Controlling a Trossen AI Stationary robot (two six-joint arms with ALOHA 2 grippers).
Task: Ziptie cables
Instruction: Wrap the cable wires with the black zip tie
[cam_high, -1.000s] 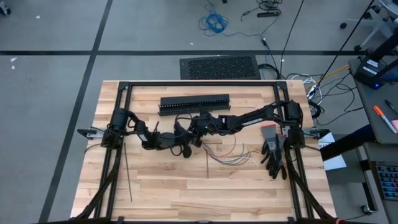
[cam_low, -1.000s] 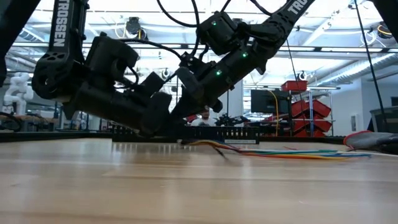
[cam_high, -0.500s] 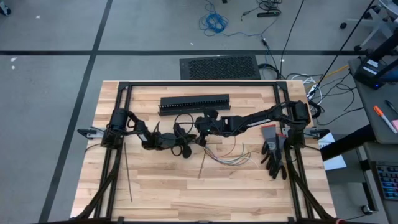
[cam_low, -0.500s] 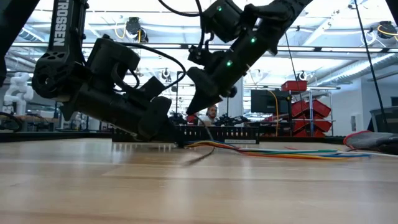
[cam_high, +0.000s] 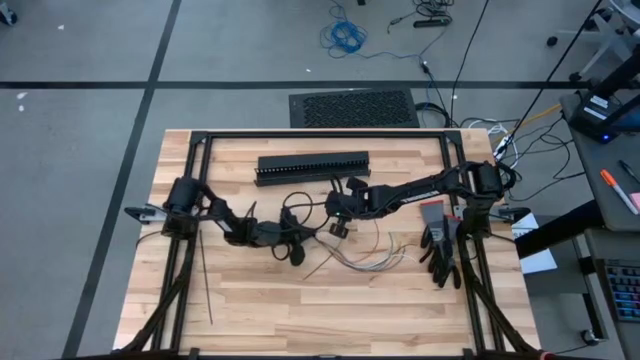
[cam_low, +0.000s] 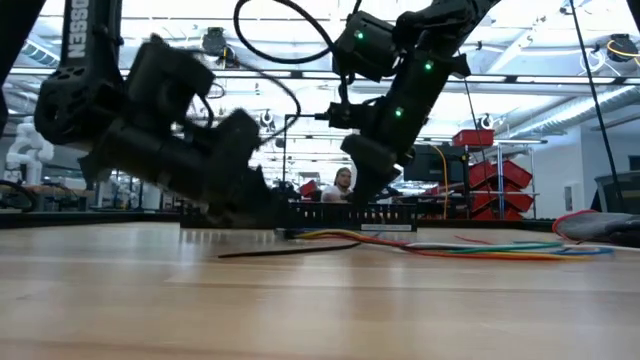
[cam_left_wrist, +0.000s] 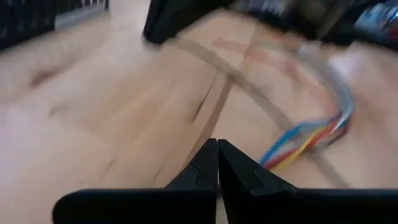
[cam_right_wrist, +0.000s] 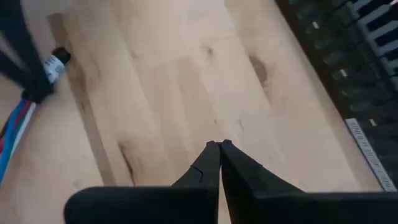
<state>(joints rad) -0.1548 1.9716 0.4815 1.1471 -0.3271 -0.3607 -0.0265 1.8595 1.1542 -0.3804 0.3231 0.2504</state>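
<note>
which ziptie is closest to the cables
The slanted ziptie mid-table, its upper end reaching the cables. The other ziptie lies straight, far off at the left edge.

Left wrist view motion-blurred: cables (cam_left_wrist: 311, 140) ahead of left gripper (cam_left_wrist: 217, 146) read only as smeared coloured streaks, individual wires not separable; thin dark strip beyond fingertips likely ziptie (cam_left_wrist: 208, 102), outline uncertain. Dark mass farther ahead cut off by picture's edge, unidentifiable. Right wrist view: slotted duct (cam_right_wrist: 348, 68) beside right gripper (cam_right_wrist: 218, 146) cut by edge. Low view: left arm blurred, its gripper tip hidden behind arm body. High view: zipties thin but visible.
</note>
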